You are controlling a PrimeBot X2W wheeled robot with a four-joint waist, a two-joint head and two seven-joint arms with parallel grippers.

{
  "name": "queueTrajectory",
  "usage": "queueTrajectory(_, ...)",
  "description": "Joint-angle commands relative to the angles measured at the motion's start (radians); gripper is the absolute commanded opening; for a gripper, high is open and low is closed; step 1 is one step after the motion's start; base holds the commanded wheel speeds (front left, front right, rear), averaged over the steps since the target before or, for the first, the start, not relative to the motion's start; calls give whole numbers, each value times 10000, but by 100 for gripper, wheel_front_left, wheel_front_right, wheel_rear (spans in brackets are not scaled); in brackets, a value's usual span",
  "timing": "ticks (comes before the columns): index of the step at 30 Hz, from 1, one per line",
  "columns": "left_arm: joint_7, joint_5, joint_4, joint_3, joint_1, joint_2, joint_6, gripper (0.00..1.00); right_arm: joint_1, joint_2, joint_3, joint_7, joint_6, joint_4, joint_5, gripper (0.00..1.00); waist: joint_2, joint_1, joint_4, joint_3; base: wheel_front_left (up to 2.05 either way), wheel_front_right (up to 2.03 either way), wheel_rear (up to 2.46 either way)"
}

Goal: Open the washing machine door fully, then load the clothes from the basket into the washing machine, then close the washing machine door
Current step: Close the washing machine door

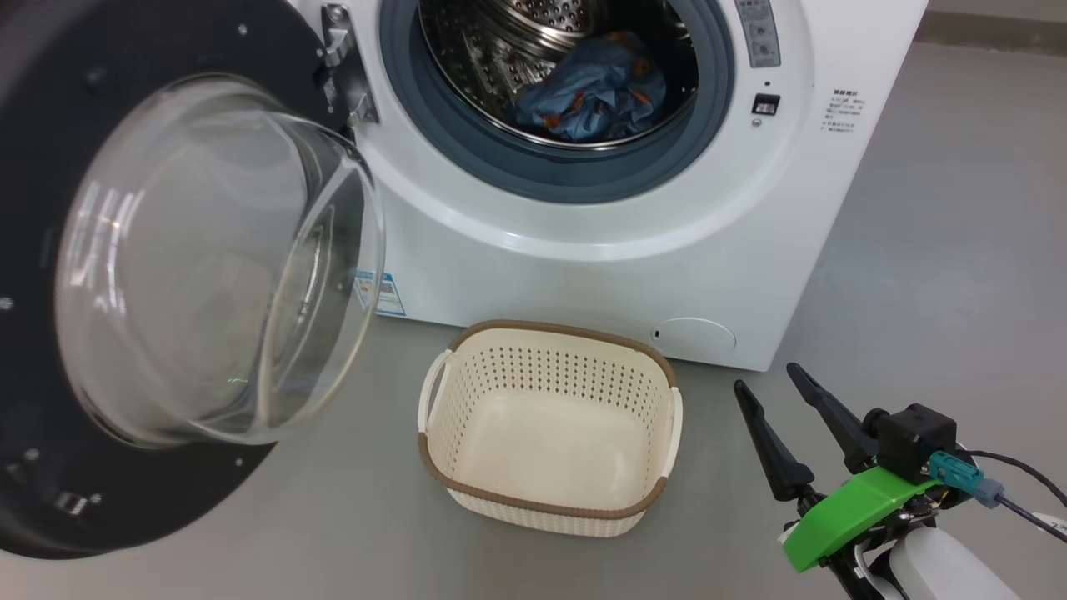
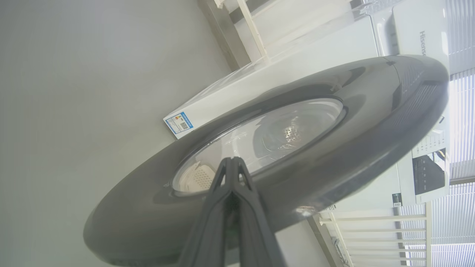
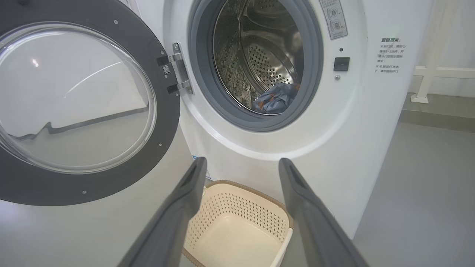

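The washing machine (image 1: pixel 583 267) stands with its drum open, and the light-blue clothes (image 1: pixel 596 96) lie inside the drum. The washing machine door (image 1: pixel 50 167) is swung out to the left, glass bowl facing me. The cream basket (image 1: pixel 542 375) sits on the floor in front of the machine, with nothing in it. My right gripper (image 1: pixel 771 383) hovers open to the right of the basket. In the right wrist view, the right gripper (image 3: pixel 242 163) points at the machine's front above the basket (image 3: pixel 237 207). My left gripper (image 2: pixel 232 160) is shut at the door's (image 2: pixel 371 96) outer face, by the window's edge; contact cannot be told.
Grey floor (image 1: pixel 934 275) spreads to the right of the machine. A white rail (image 3: pixel 441 72) stands at the wall to the right. The machine's white body (image 2: pixel 415 29) sits behind the door in the left wrist view. A round cap (image 1: pixel 693 335) sits low on the machine's front.
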Motion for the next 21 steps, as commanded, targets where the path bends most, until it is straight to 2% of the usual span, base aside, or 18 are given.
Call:
queueTrajectory(1,273,-236,-522,187,-1,372,-54,0,44,-18,150,-141,54,-175,95,100,0,1,103,-185,0,0,0)
queueTrajectory(12,1271,-876,-2609,-182,872,-403,-51,0,233,118,155,-174,54,-254,351,100,0,1,17,-627,0,0,0)
queueTrajectory(21,1590,-1057,-3817,-491,1106,-829,276,0,357,198,42,-176,54,-377,334,100,0,1,-302,-694,0,0,0)
